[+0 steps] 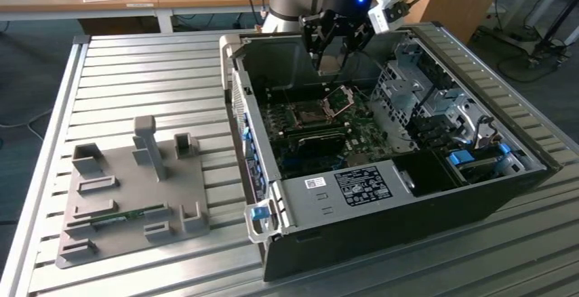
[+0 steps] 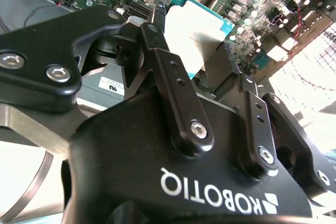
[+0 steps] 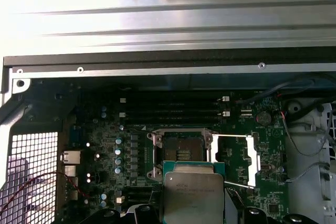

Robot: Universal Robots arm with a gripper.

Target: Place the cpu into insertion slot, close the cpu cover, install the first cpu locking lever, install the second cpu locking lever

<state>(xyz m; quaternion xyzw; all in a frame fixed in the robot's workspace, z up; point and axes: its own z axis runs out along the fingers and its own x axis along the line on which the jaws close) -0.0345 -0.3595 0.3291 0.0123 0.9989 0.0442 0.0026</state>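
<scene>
In the upper middle of the exterior view, the gripper [image 1: 330,63] hangs inside the open case [image 1: 380,243]. Its jaws are clamped on the cpu [image 3: 193,192]. The cpu is up in the air, near the slot [image 3: 181,149] but not in it. The cover [image 3: 253,158] stands open beside the slot. I think the cpu could land crooked or bump the slot's rim. That could hurt the tiny pins. The case holds the green board [image 1: 362,137]. The grey tray [image 1: 135,175], at the lower left, holds a memory stick [image 1: 118,217].
</scene>
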